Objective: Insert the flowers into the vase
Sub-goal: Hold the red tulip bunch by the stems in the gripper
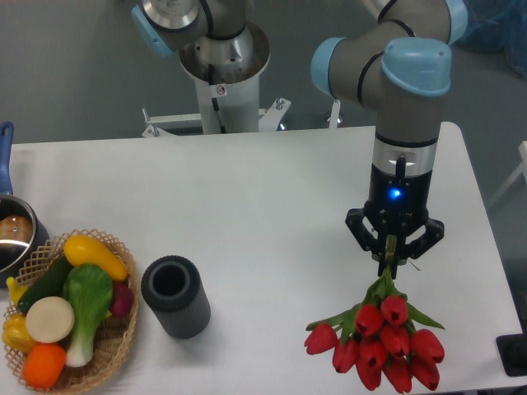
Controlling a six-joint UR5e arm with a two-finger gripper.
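The flowers (pixel 380 336) are a bunch of red tulip buds with green stems and leaves, hanging from my gripper above the front right of the white table with the buds down. My gripper (pixel 390 262) points down at a slant over the stem end and its fingers are closed on the green stems. The vase (pixel 174 296) is a dark grey ribbed cylinder with a round open mouth. It stands upright at the front left, far to the left of the gripper and the flowers.
A woven wicker basket (pixel 123 337) of toy vegetables sits at the front left corner, just left of the vase. A steel pot with a blue handle (pixel 10 230) is at the left edge. The arm's base (pixel 224 74) stands behind the table.
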